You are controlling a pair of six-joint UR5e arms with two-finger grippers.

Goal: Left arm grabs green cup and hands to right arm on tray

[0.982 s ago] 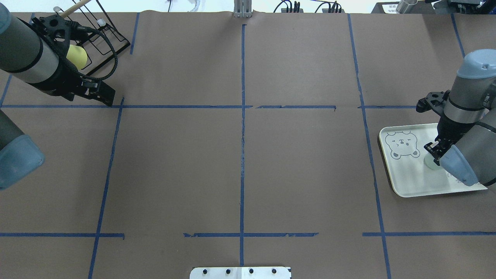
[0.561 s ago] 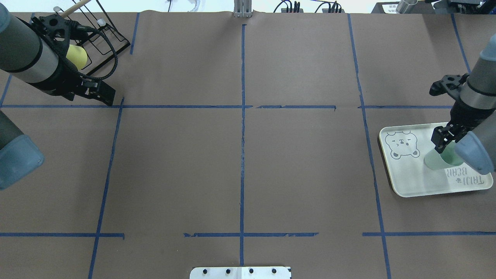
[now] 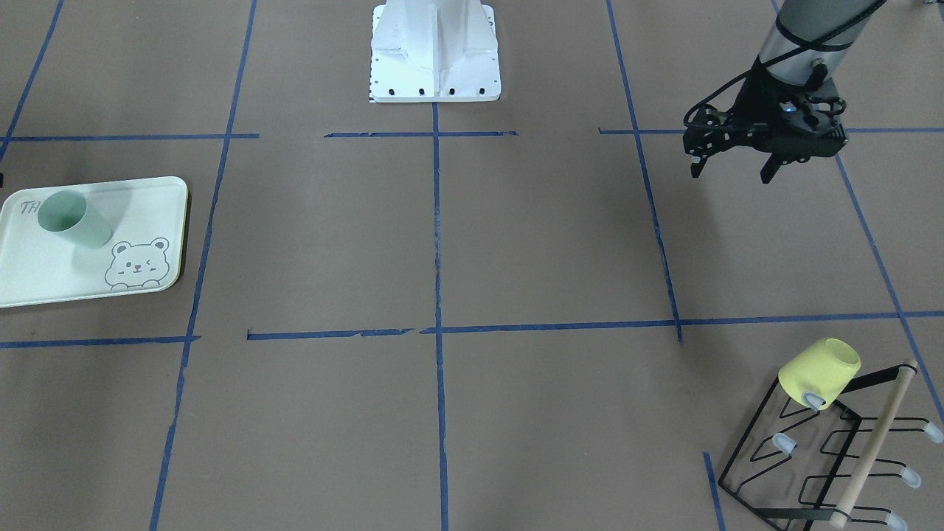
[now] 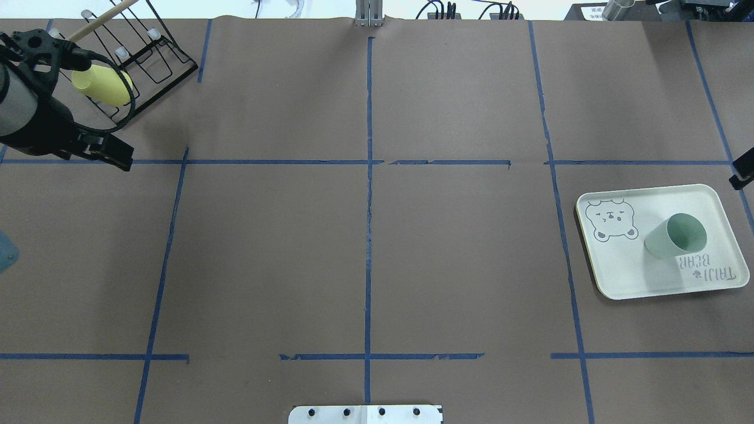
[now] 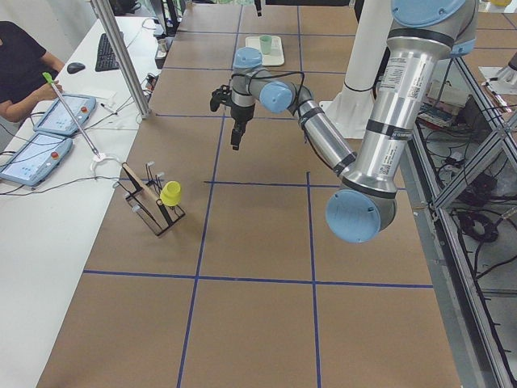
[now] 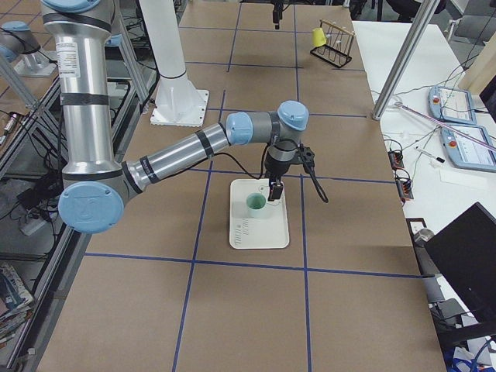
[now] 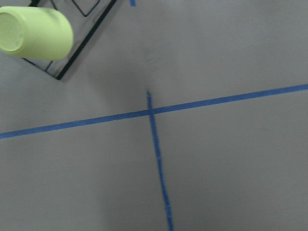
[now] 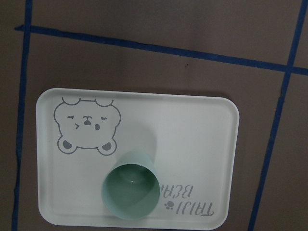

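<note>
The green cup (image 4: 675, 235) stands upright and free on the tray (image 4: 624, 268), right of the bear drawing. It also shows in the front view (image 3: 74, 219) and fills the lower middle of the right wrist view (image 8: 131, 191), with the tray (image 8: 192, 139) around it. My right gripper (image 6: 273, 194) hangs above the tray's far side, clear of the cup; only a sliver shows at the overhead view's right edge (image 4: 742, 175), and it is open. My left gripper (image 3: 730, 171) is open and empty above the table, near the rack side.
A yellow cup (image 3: 818, 372) sits on a peg of the black wire rack (image 3: 826, 457), beside the left arm; it also shows in the left wrist view (image 7: 36, 32). Blue tape lines cross the brown table. The robot's white base (image 3: 435, 51) stands at the table's edge.
My right gripper has let go of the green cup and drawn away to the right, leaving it on the tray. My left arm has pulled back to the left.
</note>
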